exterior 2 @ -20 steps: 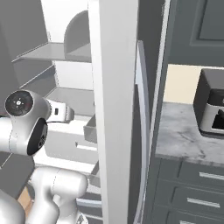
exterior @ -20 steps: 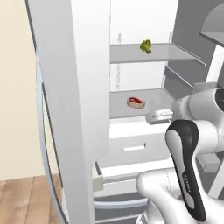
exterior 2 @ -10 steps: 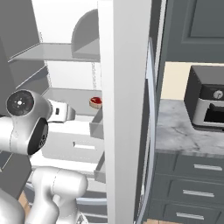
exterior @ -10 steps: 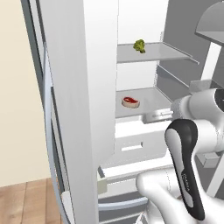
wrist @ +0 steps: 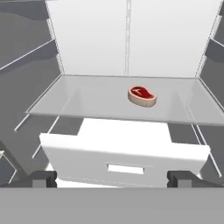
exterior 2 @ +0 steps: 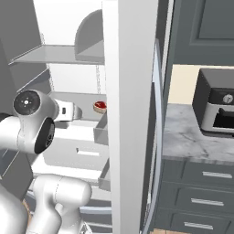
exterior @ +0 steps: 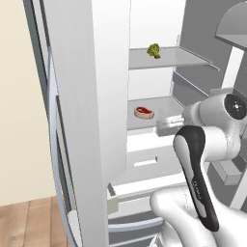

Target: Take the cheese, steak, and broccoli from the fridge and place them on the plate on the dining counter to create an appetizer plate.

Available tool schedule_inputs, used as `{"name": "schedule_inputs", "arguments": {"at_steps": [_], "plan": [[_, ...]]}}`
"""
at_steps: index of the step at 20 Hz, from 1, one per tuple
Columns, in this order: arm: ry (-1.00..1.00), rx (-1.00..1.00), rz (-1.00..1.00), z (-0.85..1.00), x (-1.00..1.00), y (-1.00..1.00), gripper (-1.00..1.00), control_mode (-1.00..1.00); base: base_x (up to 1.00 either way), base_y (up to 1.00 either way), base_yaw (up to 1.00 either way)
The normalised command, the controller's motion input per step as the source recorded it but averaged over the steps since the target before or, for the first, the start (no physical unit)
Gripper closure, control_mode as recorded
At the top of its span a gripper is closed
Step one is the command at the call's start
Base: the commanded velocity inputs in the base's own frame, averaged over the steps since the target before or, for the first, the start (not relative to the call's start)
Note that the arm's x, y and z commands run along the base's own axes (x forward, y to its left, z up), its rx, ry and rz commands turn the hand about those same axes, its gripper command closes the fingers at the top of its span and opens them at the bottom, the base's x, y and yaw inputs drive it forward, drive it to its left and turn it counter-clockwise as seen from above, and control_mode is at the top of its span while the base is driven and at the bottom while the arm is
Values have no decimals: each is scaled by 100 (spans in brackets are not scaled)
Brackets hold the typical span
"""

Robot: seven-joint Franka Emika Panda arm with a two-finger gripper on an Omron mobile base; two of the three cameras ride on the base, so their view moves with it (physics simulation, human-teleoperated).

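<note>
Your left base view alone gives you the broccoli (exterior: 153, 50) on the fridge (exterior: 96, 96)'s upper shelf, while the steak (wrist: 142, 96) lies alone mid-shelf below with open glass all round, and your gripper (wrist: 112, 178) hangs spread wide, empty, near the white drawer (wrist: 122, 159).

In the right base view, the tall white fridge's open door (exterior 2: 130, 114) hides part of the raw red oval steak (exterior 2: 100, 106) on the shelf. The small dark countertop oven (exterior 2: 215, 109) on the grey veined marble counter (exterior 2: 187, 137) is cut off by the right edge.
</note>
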Motion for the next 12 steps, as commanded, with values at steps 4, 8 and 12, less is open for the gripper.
{"name": "schedule_inputs", "arguments": {"at_steps": [4,8,12], "plan": [[0,-6,-2,-2,35,-29,-100,-100,0,0,0],[0,0,0,-13,27,-35,-100,-100,0,0,0],[0,0,0,-1,26,-3,-100,-100,0,0,0]]}}
